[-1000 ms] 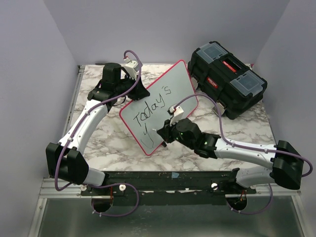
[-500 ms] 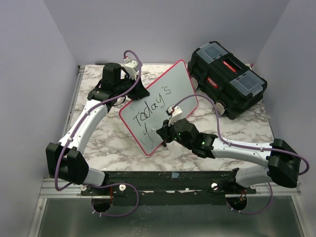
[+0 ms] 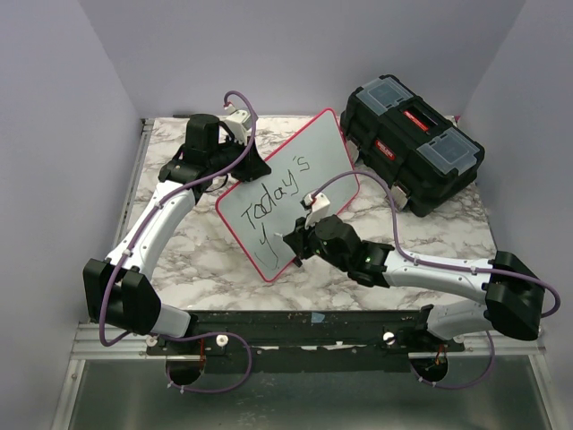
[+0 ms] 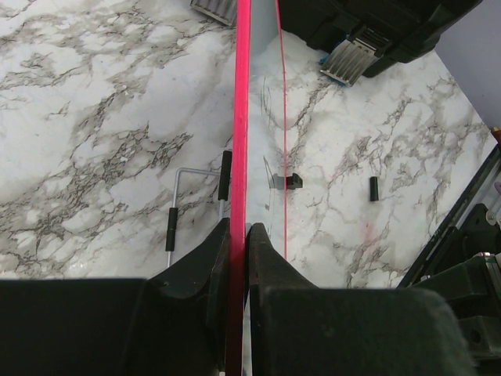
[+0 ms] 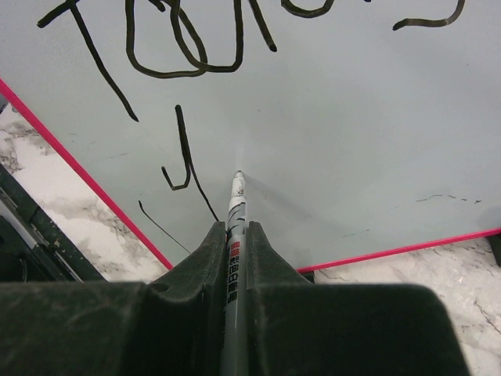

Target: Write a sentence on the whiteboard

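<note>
Presently one whiteboard (image 3: 291,193), edge clamped in left gripper (image 4: 239,231); right gripper (image 5: 236,229) pinching one marker (image 5: 237,194); one toolbox (image 3: 414,143).

R wrist: sentence (image 5: 183,141) top line cut by frame edge, above whiteboard (image 5: 352,117) middle; marker (image 5: 236,205) rear buried in right gripper (image 5: 235,233). L wrist: whiteboard edge-on (lettering unreadable). Top cam: whiteboard's near-right edge partly behind right gripper.

Marble-pattern table (image 3: 188,260); lavender walls (image 3: 54,134); black toolbox (image 3: 412,148) at right rear.
</note>
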Action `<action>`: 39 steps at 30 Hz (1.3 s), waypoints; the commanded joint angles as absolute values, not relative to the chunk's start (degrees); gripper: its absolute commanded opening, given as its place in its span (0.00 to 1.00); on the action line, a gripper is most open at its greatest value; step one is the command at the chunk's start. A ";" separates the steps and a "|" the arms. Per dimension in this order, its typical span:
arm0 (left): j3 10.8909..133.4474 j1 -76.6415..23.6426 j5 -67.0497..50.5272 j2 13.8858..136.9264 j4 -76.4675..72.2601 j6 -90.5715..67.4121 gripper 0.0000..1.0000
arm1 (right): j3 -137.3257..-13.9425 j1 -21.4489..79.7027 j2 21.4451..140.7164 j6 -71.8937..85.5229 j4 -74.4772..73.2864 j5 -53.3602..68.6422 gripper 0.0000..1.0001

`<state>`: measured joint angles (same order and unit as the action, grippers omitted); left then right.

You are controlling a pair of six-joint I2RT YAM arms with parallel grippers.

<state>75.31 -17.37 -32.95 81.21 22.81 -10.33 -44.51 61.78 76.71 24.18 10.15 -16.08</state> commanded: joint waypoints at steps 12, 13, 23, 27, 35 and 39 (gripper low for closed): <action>74.52 -18.63 -30.87 81.25 24.65 -6.06 0.00 | -40.10 61.63 76.82 26.69 11.05 -14.12 0.01; 74.54 -18.63 -30.85 81.28 24.64 -6.11 0.00 | -39.86 61.62 76.73 26.73 11.03 -14.33 0.01; 74.44 -18.63 -30.96 81.21 24.65 -6.09 0.00 | -41.17 61.65 76.20 26.83 8.64 -21.26 0.01; 74.44 -18.63 -31.04 81.20 24.59 -6.15 0.00 | -42.67 61.65 76.25 26.26 7.96 -23.00 0.01; 74.44 -18.63 -31.07 81.28 24.58 -6.15 0.00 | -46.98 61.68 77.99 24.75 8.03 -23.19 0.01; 74.44 -18.63 -30.95 81.17 24.60 -6.14 0.00 | -48.13 61.65 78.72 24.36 8.46 -22.57 0.01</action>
<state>75.31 -17.39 -32.93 81.21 22.79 -10.44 -45.74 61.87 76.86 25.30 6.98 -20.78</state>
